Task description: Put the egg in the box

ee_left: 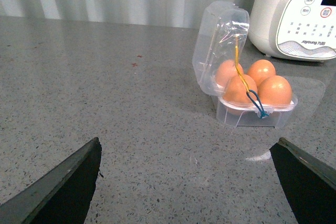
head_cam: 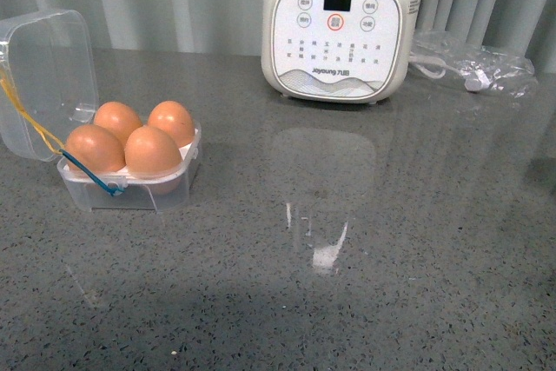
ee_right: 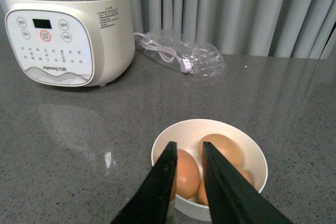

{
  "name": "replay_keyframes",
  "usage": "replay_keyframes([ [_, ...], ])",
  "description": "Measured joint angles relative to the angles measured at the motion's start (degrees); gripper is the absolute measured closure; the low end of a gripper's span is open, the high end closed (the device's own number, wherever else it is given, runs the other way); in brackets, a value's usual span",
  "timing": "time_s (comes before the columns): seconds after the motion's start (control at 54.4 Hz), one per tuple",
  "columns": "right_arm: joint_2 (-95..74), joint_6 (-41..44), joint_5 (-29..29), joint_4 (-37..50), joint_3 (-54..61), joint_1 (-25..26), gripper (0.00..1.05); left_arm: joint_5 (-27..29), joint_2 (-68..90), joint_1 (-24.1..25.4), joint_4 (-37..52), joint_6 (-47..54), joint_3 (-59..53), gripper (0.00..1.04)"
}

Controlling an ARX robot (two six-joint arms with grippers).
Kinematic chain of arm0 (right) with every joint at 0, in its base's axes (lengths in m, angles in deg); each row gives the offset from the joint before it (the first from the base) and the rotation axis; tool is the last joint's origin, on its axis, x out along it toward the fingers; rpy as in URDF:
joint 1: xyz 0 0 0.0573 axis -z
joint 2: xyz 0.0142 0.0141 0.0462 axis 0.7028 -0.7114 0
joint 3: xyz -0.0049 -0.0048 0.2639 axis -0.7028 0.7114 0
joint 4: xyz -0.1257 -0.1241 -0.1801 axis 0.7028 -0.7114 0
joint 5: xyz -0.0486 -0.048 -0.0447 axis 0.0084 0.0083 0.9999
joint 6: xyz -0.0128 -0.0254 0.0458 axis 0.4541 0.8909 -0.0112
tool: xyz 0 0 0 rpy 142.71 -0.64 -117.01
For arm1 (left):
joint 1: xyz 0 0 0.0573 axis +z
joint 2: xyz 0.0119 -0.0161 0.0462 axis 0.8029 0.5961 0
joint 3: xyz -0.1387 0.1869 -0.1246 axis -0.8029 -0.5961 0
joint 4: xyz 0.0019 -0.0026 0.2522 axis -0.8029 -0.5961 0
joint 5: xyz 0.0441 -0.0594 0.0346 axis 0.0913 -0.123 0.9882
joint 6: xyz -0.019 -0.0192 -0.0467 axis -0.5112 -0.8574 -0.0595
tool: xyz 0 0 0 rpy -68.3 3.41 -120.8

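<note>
Where the table point(head_cam: 391, 241) ran left in the front view, the box point(head_cam: 130, 182) stood with its lid point(head_cam: 48, 76) swung up and back. Each of its four cells held an egg point(head_cam: 153, 150), all alike, so the task's own could not be told from the rest. A yellow-and-blue band point(head_cam: 91, 175) hung over the box's near-left corner. Behind, mid-table, sat a white cooker point(head_cam: 339, 32), with a bagged cable point(head_cam: 473, 67) to its right. Neither arm showed in that view. The left gripper point(ee_left: 187, 142) was spread wide and empty, its fingers at the edges of its wrist view, facing the box from well apart. The right gripper point(ee_right: 187, 145) was narrow, with a slim gap between its fingers and nothing gripped. It hung just over a white bowl point(ee_right: 184, 131) holding loose eggs point(ee_right: 223, 148).
</note>
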Motion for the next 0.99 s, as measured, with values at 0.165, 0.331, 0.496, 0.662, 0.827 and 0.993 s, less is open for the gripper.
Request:
replay_keyframes([
  [0.165, 5.07, 0.00, -0.15, -0.87, 3.96, 0.02, 1.01, 0.00, 0.00, 0.00, 0.00, 0.00, 0.00, 0.07],
  [0.331, 9.38, -0.02, -0.15, -2.78, 6.49, 0.02, 1.01, 0.00, 0.00, 0.00, 0.00, 0.00, 0.00, 0.07],
  [0.496, 13.18, -0.02, -0.15, -5.09, 7.93, 0.02, 1.01, 0.00, 0.00, 0.00, 0.00, 0.00, 0.00, 0.07],
  [0.662, 17.18, -0.02, -0.17, -7.80, 9.14, 0.02, 1.01, 0.00, 0.00, 0.00, 0.00, -0.02, 0.00, 0.07],
  [0.827, 20.76, -0.02, -0.15, -8.61, 11.30, 0.02, 1.01, 0.00, 0.00, 0.00, 0.00, 0.00, 0.00, 0.07],
  [0.993, 23.56, -0.02, -0.15, -11.06, 11.61, 0.02, 1.01, 0.00, 0.00, 0.00, 0.00, 0.00, 0.00, 0.07],
])
